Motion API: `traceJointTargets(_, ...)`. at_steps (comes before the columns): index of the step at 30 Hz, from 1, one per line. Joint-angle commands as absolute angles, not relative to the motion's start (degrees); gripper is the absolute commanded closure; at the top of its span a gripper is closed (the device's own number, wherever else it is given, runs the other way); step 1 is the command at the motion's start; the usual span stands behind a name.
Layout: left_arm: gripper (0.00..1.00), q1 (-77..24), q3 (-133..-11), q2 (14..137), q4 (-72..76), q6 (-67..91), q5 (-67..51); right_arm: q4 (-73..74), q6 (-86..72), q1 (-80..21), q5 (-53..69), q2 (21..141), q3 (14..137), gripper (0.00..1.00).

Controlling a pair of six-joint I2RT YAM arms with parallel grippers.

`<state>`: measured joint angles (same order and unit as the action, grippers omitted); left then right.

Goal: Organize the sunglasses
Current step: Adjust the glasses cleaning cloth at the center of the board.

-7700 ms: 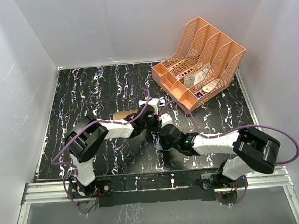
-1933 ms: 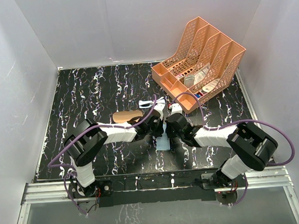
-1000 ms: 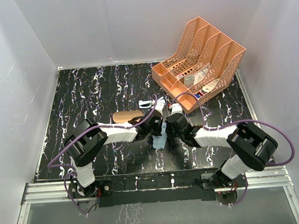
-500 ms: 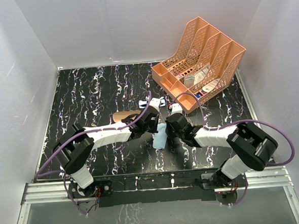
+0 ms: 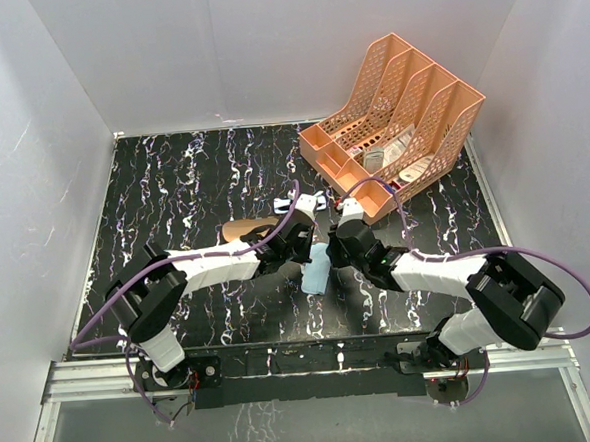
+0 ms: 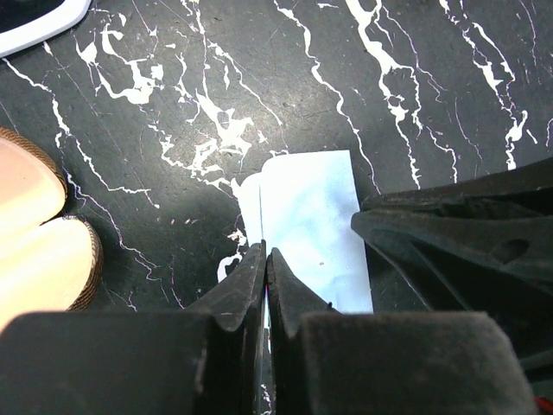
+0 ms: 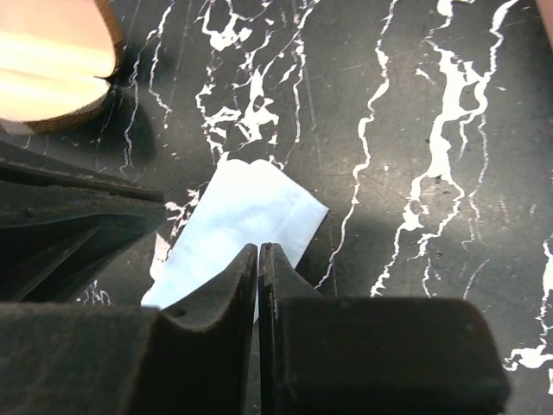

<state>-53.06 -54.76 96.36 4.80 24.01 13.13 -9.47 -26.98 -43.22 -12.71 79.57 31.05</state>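
Mid-table, just behind both arms, the sunglasses [image 5: 316, 201] lay flat: thin white frame, black lenses. L gripper [image 6: 264, 252] & R gripper [image 7: 258, 248] each shut & empty above the blue cloth [image 5: 315, 270] btwn them.

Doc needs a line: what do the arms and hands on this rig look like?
Left arm and right arm match: white shell links between black joints, with a purple cable looping along each. Left hand and right hand each have two matte black fingers tapering to thin tips.
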Motion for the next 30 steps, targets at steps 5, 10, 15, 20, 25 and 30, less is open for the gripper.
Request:
traceJointTargets(5, 1.00, -53.17, -54.43, 96.57, 5.72, 23.73, 13.27, -10.33, -24.93, -40.80, -14.60, 80.35, 34.11, 0.98)
traceJointTargets(10, 1.00, -53.11, -54.47, 96.67, 5.65, 23.57, 12.89, -10.89, -24.79, -40.19, -13.90, 82.26, 35.03, 0.98)
traceJointTargets(15, 1.00, -53.15, -54.82, 97.41, 5.69, 23.47, 12.66, -11.63, -24.78, -40.08, -13.19, 83.94, 35.11, 0.98)
traceJointTargets(20, 1.00, -53.09, -54.78, 97.65, 5.97, 23.47, 12.36, -12.28, -24.87, -40.01, -12.89, 84.87, 34.69, 0.98)
traceJointTargets(25, 1.00, -53.09, -54.61, 97.65, 6.06, 23.60, 12.34, -13.21, -25.11, -40.02, -12.17, 85.96, 34.27, 0.97)
traceJointTargets(30, 1.00, -53.09, -54.96, 98.35, 6.40, 23.56, 12.10, -14.08, -25.61, -40.08, -10.70, 87.43, 33.67, 0.97)
